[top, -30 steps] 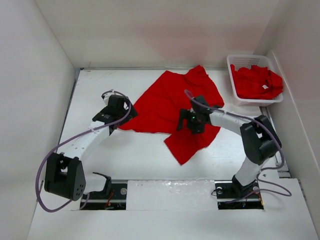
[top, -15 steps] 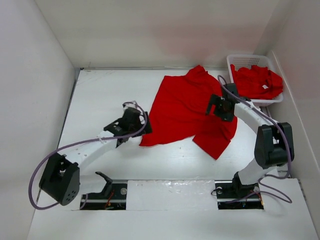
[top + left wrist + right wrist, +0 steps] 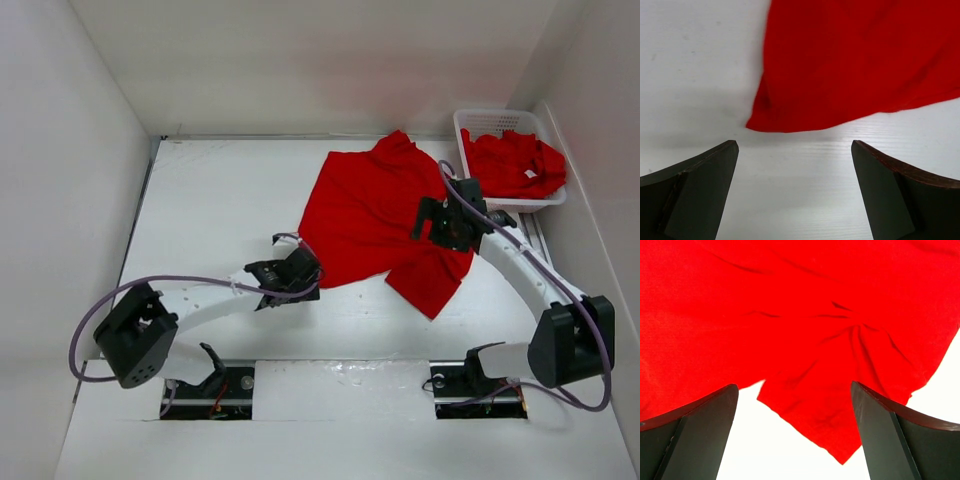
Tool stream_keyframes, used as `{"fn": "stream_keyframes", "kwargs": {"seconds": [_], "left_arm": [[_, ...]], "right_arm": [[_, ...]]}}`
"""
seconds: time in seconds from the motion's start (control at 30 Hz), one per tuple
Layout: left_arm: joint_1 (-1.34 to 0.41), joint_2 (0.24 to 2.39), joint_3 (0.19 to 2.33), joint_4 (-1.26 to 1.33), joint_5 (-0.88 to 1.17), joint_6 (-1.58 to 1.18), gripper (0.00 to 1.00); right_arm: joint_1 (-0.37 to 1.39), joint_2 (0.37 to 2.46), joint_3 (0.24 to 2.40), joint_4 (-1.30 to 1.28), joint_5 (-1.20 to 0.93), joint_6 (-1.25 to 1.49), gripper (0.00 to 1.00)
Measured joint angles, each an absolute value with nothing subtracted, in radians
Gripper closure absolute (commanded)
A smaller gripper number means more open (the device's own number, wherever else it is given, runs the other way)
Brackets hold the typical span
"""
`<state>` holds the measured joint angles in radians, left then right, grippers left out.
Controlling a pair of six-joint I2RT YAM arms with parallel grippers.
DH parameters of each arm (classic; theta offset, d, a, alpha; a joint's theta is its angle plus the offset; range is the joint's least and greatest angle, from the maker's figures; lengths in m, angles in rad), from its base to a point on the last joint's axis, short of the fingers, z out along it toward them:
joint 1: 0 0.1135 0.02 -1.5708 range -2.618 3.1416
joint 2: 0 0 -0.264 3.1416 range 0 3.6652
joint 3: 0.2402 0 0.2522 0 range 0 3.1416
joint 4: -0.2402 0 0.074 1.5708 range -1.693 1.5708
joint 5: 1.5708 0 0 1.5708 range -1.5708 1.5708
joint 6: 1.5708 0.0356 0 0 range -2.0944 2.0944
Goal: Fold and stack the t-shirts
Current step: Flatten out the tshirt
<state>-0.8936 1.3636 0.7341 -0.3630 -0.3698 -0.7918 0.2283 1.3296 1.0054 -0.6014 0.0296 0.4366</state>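
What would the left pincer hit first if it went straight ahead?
Probably the near corner of the red shirt, lying just ahead of the open left pincer; if angled downward, it might meet the table first.

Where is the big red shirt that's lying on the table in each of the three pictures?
Top view: the red shirt lies spread out just right of the middle.
Left wrist view: the red shirt fills the upper right, one corner pointing down-left.
Right wrist view: the red shirt covers most of the upper picture.
Shared landmark: the white table shows below the shirt's near edge in all three.
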Motion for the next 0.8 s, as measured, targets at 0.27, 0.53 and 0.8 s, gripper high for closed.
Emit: {"fn": "stream_keyframes", "kwargs": {"seconds": [0.27,0.53,0.8], "left_arm": [[-0.836,1.229,0.590,-0.184,-0.366,-0.675,0.15],[-0.836,1.211,0.563,-0.041,-0.368,-0.587,0.22],[-0.836,1.326,0.563,-0.024,-0.374,-0.585,0.31]], "right_arm": [[0.206,1.322,0.982,-0.622,0.029,0.437,0.00],[0.193,1.321,0.982,-0.626,0.029,0.437,0.00],[0.163,1.296,0.971,-0.636,0.025,0.437,0.00]]}}
